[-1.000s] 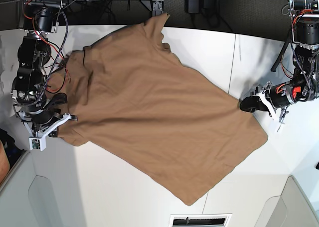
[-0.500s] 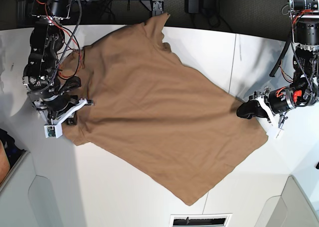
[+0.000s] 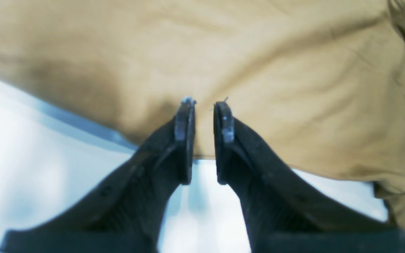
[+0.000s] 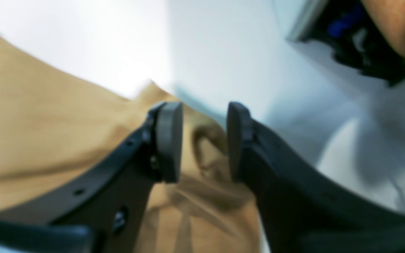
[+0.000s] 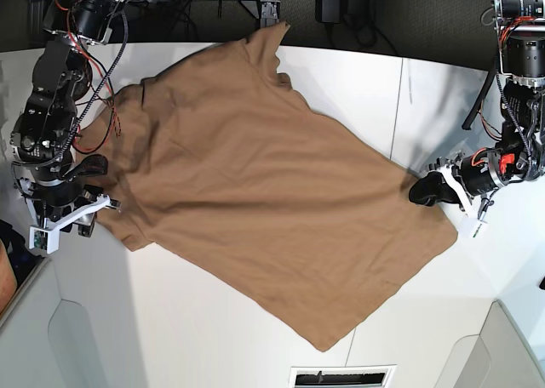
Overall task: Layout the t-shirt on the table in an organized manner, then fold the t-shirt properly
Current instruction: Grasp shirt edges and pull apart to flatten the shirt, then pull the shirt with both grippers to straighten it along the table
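Two grippers working: left gripper (image 3: 204, 105) slightly parted, empty, above the t-shirt (image 5: 264, 192) hem, right gripper (image 4: 204, 140) parted, empty; slipping hem risks bunching on the worktop (image 5: 170, 320).

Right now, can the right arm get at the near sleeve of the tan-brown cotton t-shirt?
Probably yes: the right gripper hangs open directly over a bunched fold of the tan-brown cotton t-shirt, with nothing between them.
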Controlling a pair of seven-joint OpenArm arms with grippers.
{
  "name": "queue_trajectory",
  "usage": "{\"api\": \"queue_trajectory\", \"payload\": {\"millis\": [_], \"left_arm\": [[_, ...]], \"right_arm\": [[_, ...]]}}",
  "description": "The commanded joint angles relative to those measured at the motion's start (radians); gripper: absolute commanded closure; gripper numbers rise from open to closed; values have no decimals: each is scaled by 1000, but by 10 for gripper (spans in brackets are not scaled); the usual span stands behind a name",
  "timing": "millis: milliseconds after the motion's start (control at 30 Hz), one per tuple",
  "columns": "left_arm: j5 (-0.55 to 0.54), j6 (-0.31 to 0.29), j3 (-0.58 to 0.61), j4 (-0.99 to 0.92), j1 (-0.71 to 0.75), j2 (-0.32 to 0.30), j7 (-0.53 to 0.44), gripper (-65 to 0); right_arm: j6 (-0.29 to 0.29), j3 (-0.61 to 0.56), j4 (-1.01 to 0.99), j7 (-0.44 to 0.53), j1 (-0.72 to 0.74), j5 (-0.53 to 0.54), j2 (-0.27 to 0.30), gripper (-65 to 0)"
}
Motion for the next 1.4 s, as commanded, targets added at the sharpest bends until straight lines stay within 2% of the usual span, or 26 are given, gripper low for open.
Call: {"api": "queue_trajectory", "payload": {"millis": [0,33,167,200,267,300,367,467,633,733,800,867,933,1033,1167,1367], "left_arm": [[-13,-6,-6,16,-28,-20,-37,-131],[-5,-6,-6,16,-33,-19,-49,-133],[26,-6,-6,16,-70,-13,-59,-136],[45,-6,-6,15,-83,-6,-59,-136],[77,-6,-6,15,-108,14,-60,-135],[85,-6,-5,14,-116,24,-60,-126],[113,-6,10,13,-126,36,-77,-73],[228,-6,60,7,-126,44,-141,-9],[362,-6,154,-39,-126,44,-228,-5],[399,-6,181,-76,-123,44,-217,-5],[408,-6,181,-93,-117,42,-171,-4],[372,-6,181,-96,-105,27,-89,0],[257,-6,181,-95,-82,0,-26,0],[124,-6,181,-68,-18,-36,-16,0],[79,-6,181,19,85,-44,-9,0],[32,-6,166,155,264,-44,21,0]], "right_arm": [[41,-9,10,-5,15,40,5,-220],[70,-21,5,-18,12,71,1,-219],[129,-117,-3,-20,-50,149,-1,-209],[145,-146,-3,-20,-69,154,-1,-177],[145,-196,-2,-10,-103,150,0,-31],[144,-211,-2,0,-119,145,0,0],[143,-222,-2,21,-148,133,-1,0],[140,-221,-2,21,-180,98,-1,0],[97,-198,-2,6,-210,27,0,0],[90,-163,-2,6,-215,21,2,0],[90,-138,-2,6,-215,16,6,0],[90,-112,-3,16,-214,13,8,0],[90,-92,-5,21,-214,14,8,0],[90,-88,-21,25,-211,14,9,0],[89,-88,-54,35,-209,14,19,0],[81,-87,-137,47,-171,14,69,0]]}}
